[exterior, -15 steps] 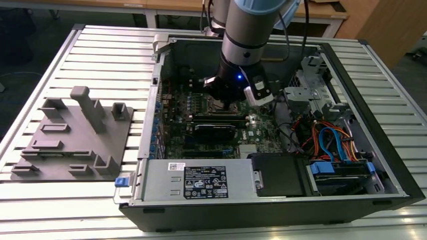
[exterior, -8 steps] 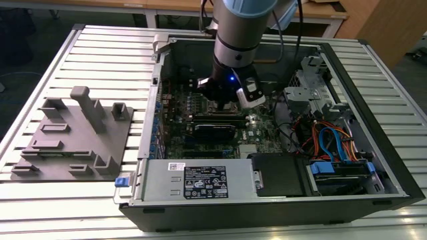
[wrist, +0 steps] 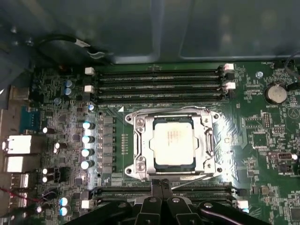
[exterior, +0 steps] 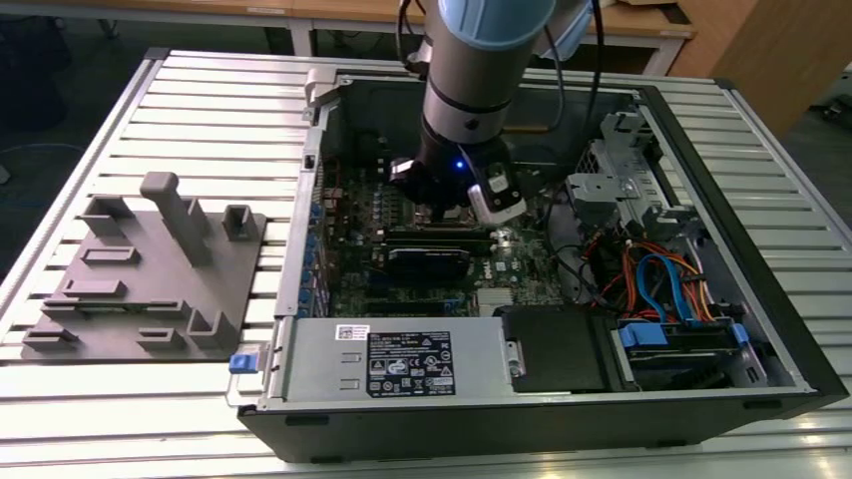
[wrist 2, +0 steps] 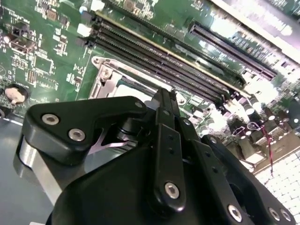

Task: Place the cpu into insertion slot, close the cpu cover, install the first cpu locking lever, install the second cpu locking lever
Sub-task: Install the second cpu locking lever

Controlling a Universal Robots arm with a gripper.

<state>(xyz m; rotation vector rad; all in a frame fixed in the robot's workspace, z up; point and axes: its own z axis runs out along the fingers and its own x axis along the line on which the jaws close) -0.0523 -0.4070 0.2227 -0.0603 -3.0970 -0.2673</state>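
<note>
Surface: slatted metal table [exterior: 200, 110] carrying an open computer case [exterior: 745, 299] and, to the exterior view's left, a grey fixture plate [exterior: 134, 289] with upright blocks.
Board: green motherboard [wrist: 262, 136] lying flat inside the case, with long black memory slots [wrist: 157, 84] on two sides of the socket.
Chip: the cpu [wrist: 173, 140] sits in the insertion slot [wrist: 152, 165], its silvery top showing through the window of the cpu cover [wrist: 140, 140], which lies flat over it.
Levers: a thin wire lever [wrist: 194, 180] runs along the socket edge nearest the fingers; whether it is latched I cannot tell.
Gripper: the gripper [wrist: 161, 183] has its black fingers [wrist: 154, 186] pressed together with nothing between them, tips just beside the socket's near edge, next to the lever.
Same from behind: in the second wrist view the closed fingertips [wrist 2: 165, 101] reach the cover's rim.
Arm: it comes down steeply into the case from above, wrist over the middle of the board.
</note>
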